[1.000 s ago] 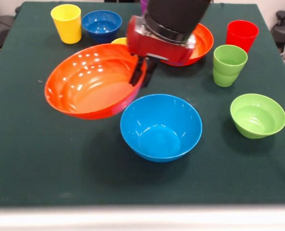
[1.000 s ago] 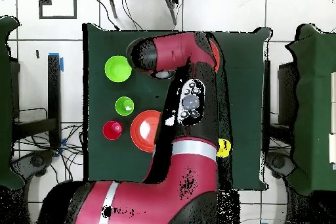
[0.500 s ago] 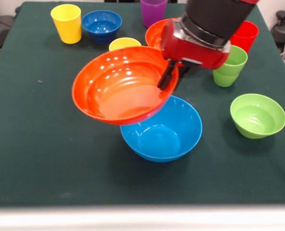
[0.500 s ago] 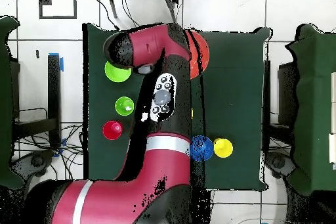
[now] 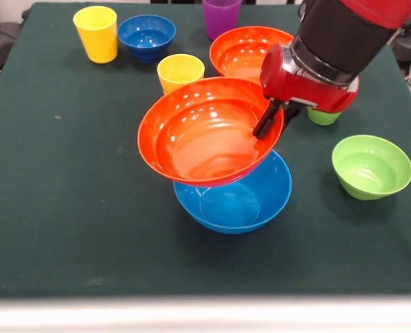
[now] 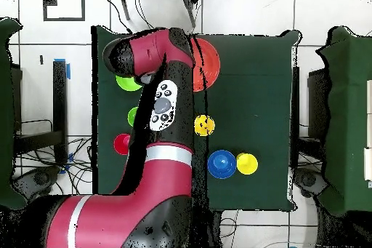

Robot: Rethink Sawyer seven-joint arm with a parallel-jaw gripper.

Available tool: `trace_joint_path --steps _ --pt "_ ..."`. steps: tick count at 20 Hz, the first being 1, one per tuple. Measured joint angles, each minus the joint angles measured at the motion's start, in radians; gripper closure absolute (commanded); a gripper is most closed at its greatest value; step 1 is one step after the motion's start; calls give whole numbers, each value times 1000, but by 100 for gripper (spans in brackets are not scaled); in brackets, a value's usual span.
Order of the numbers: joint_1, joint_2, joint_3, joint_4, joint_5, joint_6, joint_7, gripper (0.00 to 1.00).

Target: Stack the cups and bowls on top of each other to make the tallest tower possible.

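At the centre of the front frame my pincer (image 5: 269, 116) is closed over the right rim of the large glossy orange-red plastic bowl (image 5: 209, 132), one finger inside the wall and one outside. I hold this bowl tilted, hanging over the large light blue plastic bowl (image 5: 233, 198) that stands on the green surface (image 5: 66, 208); whether the two touch I cannot tell. In the overhead view my arm covers only part of the held bowl, and the blue one is out of sight.

I judge this bowl to be light and stiff, but its glossy wall is slippery, and a grip on one rim point lets it swing or turn. A thin rim is the only place I can take it, so the hold must stay firm until the bowl is level and sits inside the blue one.

Toward the upper part of the frame stand the second orange-red bowl (image 5: 250, 52), the yellow-orange plastic cup (image 5: 180, 72), the yellow cup (image 5: 96, 32), the small dark blue bowl (image 5: 146, 35) and the purple cup (image 5: 221, 15). At the right lies the small lime green bowl (image 5: 371, 166); the lime green cup (image 5: 323, 116) is mostly hidden behind my arm. These cups are light too and may tip easily.
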State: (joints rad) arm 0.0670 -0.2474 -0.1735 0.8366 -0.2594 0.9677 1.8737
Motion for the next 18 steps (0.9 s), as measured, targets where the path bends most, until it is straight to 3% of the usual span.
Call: trace_joint_path --steps 10,18 --pt "22 83 -50 0 11 -34 112 100" --pt "30 104 -82 -1 11 -68 152 100"
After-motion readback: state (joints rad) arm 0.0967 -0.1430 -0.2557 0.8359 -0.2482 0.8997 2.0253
